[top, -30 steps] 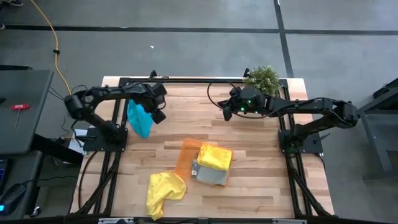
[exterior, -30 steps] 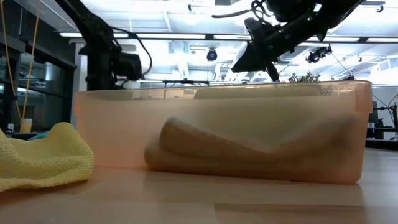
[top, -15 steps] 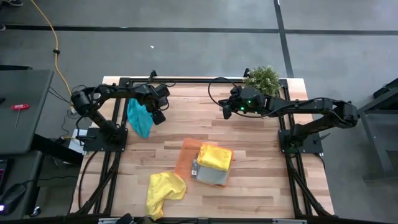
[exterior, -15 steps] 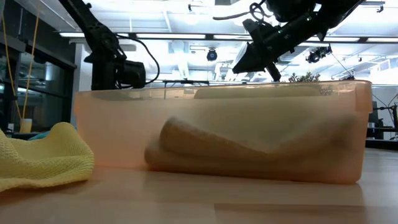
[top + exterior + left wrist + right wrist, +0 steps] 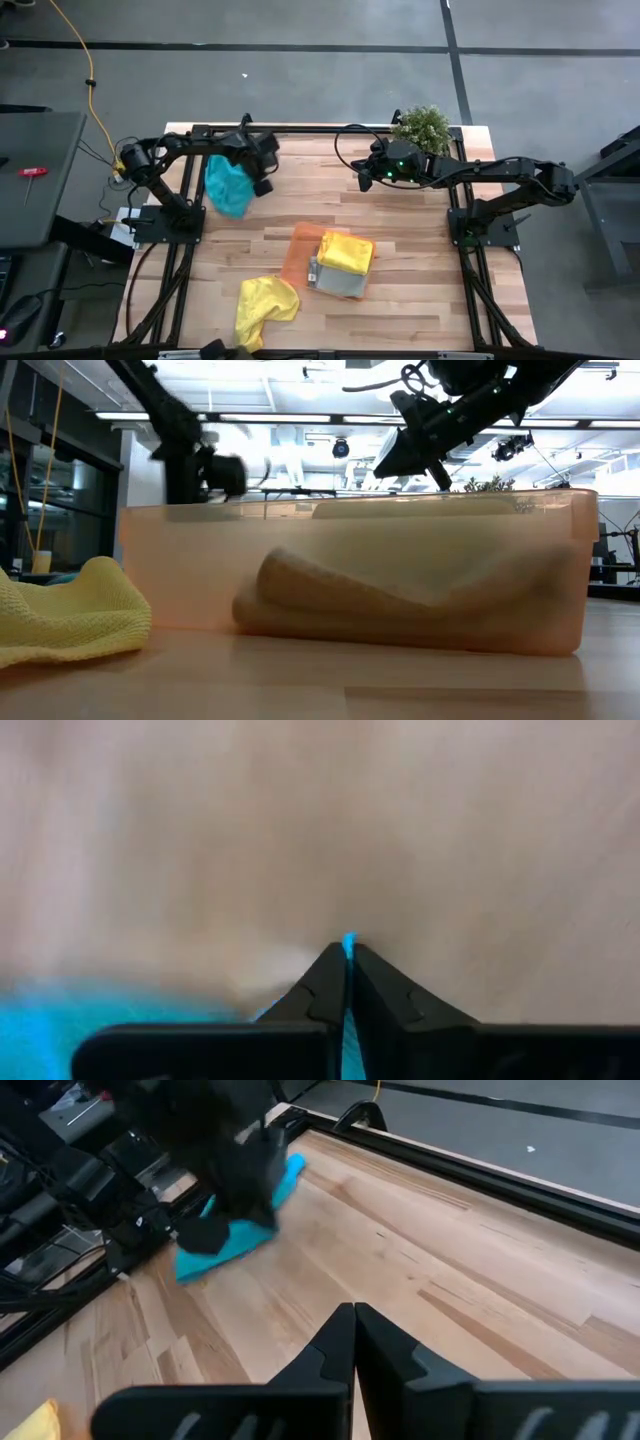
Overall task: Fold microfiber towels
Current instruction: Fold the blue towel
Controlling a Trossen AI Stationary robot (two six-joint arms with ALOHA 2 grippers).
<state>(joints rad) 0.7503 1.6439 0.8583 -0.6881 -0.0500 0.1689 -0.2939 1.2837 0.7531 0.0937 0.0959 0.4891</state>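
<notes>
Pinching a thin edge of the teal-blue towel (image 5: pixel 348 942) between its closed fingers, the left gripper (image 5: pixel 262 172) sits at about ten o'clock on the table (image 5: pixel 420 290) in the high view, with the cloth bunched just to its nine o'clock side. The left wrist view is smeared, so how much fabric is caught is hard to judge, though a blue sliver does show between the tips.

At about one o'clock the right gripper (image 5: pixel 366 176) waits above bare wood near the potted plant (image 5: pixel 423 126), its fingers pressed together on nothing; from its own camera the teal cloth lies well apart from it.

Near table centre, toward five o'clock, the orange tray (image 5: pixel 303 246) carries a folded yellow towel (image 5: pixel 346 251) on top of a grey towel (image 5: pixel 338 284). A second, crumpled yellow towel (image 5: pixel 262 304) lies at seven o'clock, close beside the tray.
</notes>
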